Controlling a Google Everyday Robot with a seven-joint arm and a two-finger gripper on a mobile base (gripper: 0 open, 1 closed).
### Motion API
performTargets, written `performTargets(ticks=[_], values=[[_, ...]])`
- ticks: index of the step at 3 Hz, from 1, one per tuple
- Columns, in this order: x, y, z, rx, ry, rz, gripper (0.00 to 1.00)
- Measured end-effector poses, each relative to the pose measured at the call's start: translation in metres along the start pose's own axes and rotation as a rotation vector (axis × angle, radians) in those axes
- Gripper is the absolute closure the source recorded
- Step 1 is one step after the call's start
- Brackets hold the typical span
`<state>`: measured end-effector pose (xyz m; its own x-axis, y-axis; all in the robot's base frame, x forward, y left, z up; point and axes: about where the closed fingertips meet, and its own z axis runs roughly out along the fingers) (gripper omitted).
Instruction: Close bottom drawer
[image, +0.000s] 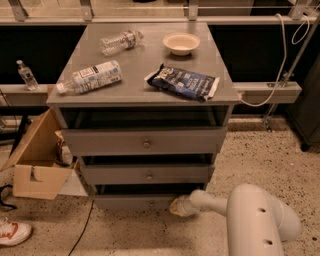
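The grey wooden cabinet (145, 90) has three drawers. The bottom drawer (135, 201) shows a low grey front near the floor, almost in line with the drawers above, with a dark gap over it. Its knob is barely visible. The middle drawer (148, 174) and the upper drawer (145, 141) have small brass knobs. My gripper (176, 206) is at the right end of the bottom drawer's front, touching or nearly touching it. My white arm (250, 220) reaches in from the lower right.
On the cabinet top lie two plastic bottles (90, 77), a bowl (181, 43) and a dark snack bag (183, 81). An open cardboard box (35, 160) stands at the left, a shoe (12, 233) on the speckled floor. A cable (85, 225) runs down by the cabinet.
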<state>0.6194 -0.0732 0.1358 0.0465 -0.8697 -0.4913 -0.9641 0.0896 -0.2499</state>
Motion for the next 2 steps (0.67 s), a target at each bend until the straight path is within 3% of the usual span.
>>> performTargets(ticks=[1, 2], values=[[0.0002, -0.0164, 0.0114, -0.016, 0.005, 0.018, 1.0], [0.0001, -0.0158, 0.0112, -0.016, 0.005, 0.018, 1.0]])
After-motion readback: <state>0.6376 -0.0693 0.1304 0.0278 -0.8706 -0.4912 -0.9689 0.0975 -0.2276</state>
